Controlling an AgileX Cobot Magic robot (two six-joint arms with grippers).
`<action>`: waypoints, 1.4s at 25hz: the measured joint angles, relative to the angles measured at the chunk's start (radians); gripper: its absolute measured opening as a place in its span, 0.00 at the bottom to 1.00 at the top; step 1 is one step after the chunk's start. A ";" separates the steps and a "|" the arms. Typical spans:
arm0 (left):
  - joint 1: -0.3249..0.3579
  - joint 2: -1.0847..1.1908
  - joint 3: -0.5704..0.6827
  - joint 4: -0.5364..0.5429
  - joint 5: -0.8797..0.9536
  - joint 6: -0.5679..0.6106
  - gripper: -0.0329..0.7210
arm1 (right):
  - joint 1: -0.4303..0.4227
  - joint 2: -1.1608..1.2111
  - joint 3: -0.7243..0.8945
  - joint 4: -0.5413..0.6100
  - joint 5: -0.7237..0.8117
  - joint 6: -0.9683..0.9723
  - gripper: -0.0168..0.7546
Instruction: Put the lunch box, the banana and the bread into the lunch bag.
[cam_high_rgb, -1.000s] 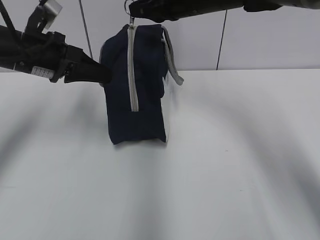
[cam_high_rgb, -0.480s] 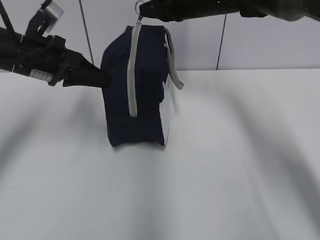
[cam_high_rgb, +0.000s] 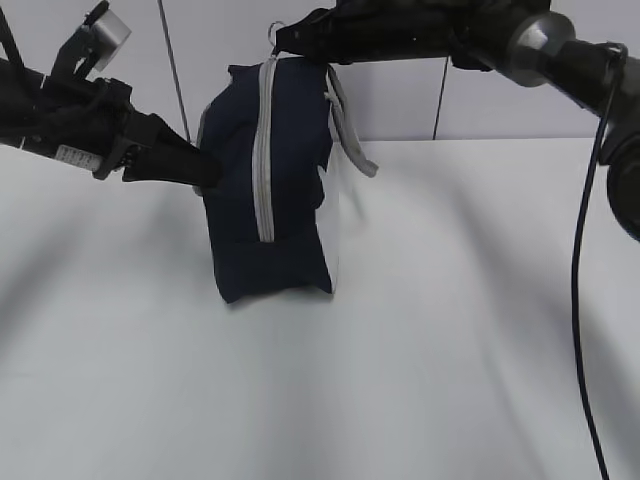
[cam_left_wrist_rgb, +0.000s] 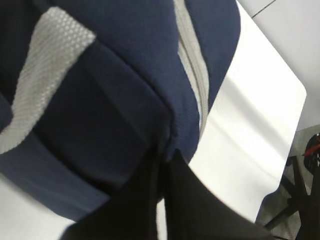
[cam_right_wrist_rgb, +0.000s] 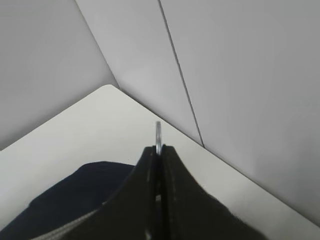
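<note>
The navy lunch bag (cam_high_rgb: 290, 180) stands on end on the white table (cam_high_rgb: 450, 330), its grey zipper (cam_high_rgb: 264, 150) running down the side that faces me. My left gripper (cam_high_rgb: 207, 170) is shut on a fold of the bag's fabric at its left side; the left wrist view shows the fingertips (cam_left_wrist_rgb: 150, 165) pinching navy cloth (cam_left_wrist_rgb: 125, 75) beside the zipper (cam_left_wrist_rgb: 192, 65). My right gripper (cam_high_rgb: 285, 40) is shut on the metal ring pull (cam_high_rgb: 275, 30) at the bag's top, and the ring (cam_right_wrist_rgb: 158, 132) sticks out between its tips. The lunch box, the banana and the bread are out of view.
A grey strap handle (cam_high_rgb: 350, 130) hangs off the bag's right side above its white panel (cam_high_rgb: 345, 220). A black cable (cam_high_rgb: 580, 300) hangs down at the far right. A panelled wall (cam_high_rgb: 500, 100) stands close behind the table's back edge.
The right gripper with the ring pull has come down and a little to the right, and the arm shows more in view. The bag sits slightly lower; the left gripper keeps its pinch.
</note>
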 joint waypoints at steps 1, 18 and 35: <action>0.000 0.000 0.000 0.011 0.002 0.000 0.05 | 0.000 0.015 -0.017 0.002 0.000 0.005 0.00; 0.000 0.000 -0.007 0.133 0.108 -0.034 0.05 | -0.013 0.077 -0.054 0.003 -0.009 0.019 0.00; 0.006 -0.013 -0.006 0.067 -0.058 -0.124 0.66 | -0.021 0.084 -0.095 -0.003 -0.109 0.021 0.00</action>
